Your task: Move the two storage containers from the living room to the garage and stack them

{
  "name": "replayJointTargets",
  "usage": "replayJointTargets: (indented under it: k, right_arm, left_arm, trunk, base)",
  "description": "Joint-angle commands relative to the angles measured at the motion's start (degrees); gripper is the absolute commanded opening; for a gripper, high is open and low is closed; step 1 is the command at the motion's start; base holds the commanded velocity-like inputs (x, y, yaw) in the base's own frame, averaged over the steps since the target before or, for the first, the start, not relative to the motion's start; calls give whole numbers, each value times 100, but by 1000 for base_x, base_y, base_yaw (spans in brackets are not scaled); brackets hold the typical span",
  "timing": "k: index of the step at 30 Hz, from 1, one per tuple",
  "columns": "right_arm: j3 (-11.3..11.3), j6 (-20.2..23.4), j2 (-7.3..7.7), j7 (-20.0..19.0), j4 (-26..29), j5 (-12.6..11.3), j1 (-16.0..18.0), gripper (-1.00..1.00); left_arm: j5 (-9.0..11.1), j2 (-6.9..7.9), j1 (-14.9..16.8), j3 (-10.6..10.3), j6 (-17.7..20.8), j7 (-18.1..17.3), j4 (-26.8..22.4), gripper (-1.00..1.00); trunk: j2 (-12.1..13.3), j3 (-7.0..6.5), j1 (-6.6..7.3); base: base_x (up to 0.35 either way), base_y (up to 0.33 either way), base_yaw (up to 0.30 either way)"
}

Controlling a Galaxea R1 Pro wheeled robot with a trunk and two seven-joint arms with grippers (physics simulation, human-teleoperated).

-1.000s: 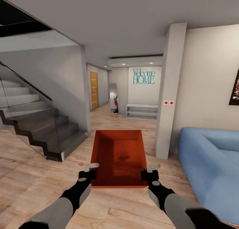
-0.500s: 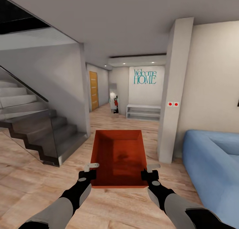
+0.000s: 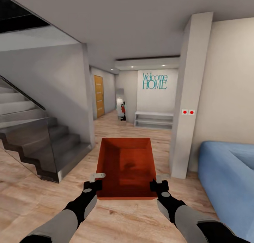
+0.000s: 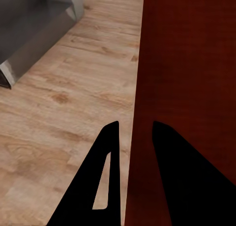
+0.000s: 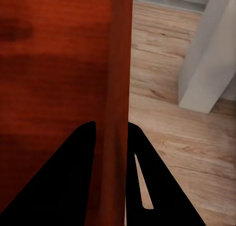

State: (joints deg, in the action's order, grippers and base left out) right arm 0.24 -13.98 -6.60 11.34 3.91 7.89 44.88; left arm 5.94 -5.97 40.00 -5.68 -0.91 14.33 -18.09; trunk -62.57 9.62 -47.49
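Observation:
An orange-red topless storage container (image 3: 127,167) hangs in front of me over the light wood plank floor. My left gripper (image 3: 97,178) is shut on its left wall and my right gripper (image 3: 159,179) is shut on its right wall. In the left wrist view the two dark fingers (image 4: 105,182) straddle the container's wall (image 4: 142,137). The right wrist view shows the same clamp, dark fingers (image 5: 142,182) either side of the red wall (image 5: 115,137). The bin is empty, with a flat bottom.
A staircase with a glass side (image 3: 38,137) rises at the left. A white pillar (image 3: 188,105) and a blue sofa (image 3: 229,179) stand at the right. A hallway runs ahead past a tan door (image 3: 99,96) to a white bench (image 3: 153,119) under a "Welcome HOME" sign (image 3: 154,81).
The whole view has shifted: the staircase, pillar and sofa have slid outward and grown, so I am rolling forward toward the hallway. The container stays held the same way between both grippers.

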Motion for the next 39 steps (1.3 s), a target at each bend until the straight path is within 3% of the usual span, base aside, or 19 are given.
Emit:
replayJointTargets:
  k: [1,39]
  right_arm:
    - [-200,-17,1,53,-21,-24,3,-100]
    - [-198,-17,1,55,-21,-24,-1,-100]
  left_arm:
    - [-49,17,8,64,-252,123,-19,-100]
    - [-49,26,8,67,-252,123,-19,-100]
  trunk:
    - [-5,8,-4]
    - [-5,8,-4]
  base:
    - [322,0,0]
    - [322,0,0]
